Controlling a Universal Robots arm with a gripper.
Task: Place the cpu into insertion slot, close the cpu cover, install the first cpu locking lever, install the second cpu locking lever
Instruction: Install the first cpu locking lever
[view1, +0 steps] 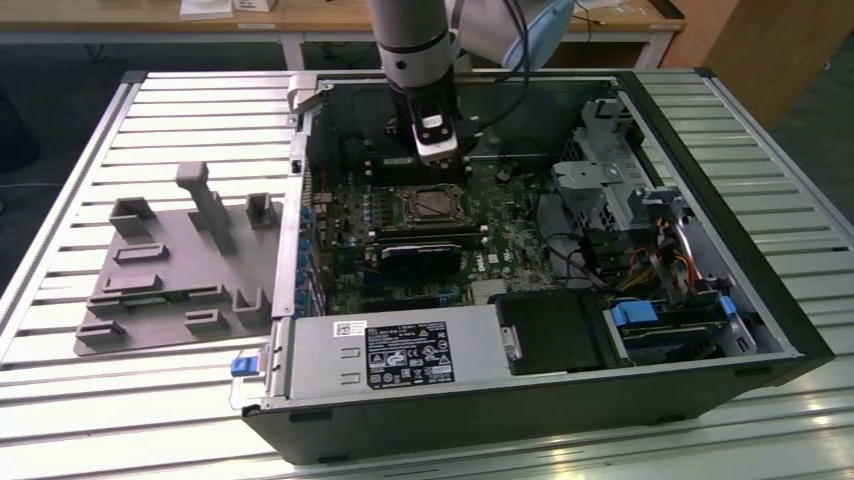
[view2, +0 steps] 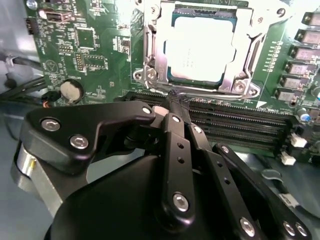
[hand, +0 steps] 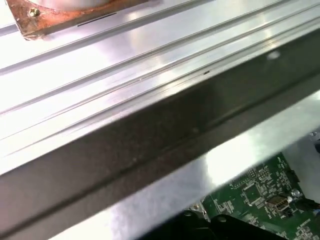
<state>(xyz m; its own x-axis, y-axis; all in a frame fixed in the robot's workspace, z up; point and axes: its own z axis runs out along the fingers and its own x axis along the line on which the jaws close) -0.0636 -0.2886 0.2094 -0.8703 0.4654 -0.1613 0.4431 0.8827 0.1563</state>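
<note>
Slatted metal worktop (view1: 160, 110) carries an open computer case (view1: 534, 400), laid flat so its motherboard faces up. Inside, the cpu (view2: 197, 50), dull silvery-grey, sits in its socket with the cpu cover (view2: 150, 47) framing it. Just beside it, the hand (view2: 175, 102) hovers, fingers pressed together, holding nothing.

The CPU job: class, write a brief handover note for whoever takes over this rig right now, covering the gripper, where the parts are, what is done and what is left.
Gripper: jaws shut, empty, tips just off the socket's edge, by the memory slots.
The cpu: seated in the socket on the motherboard.
The cpu cover: lying down over the chip, its frame around the silvery top.
Done: chip placed, cover closed.
Left: the locking levers; whether either is latched cannot be judged from these views.
In the exterior view the arm stands over the open computer case.
</note>
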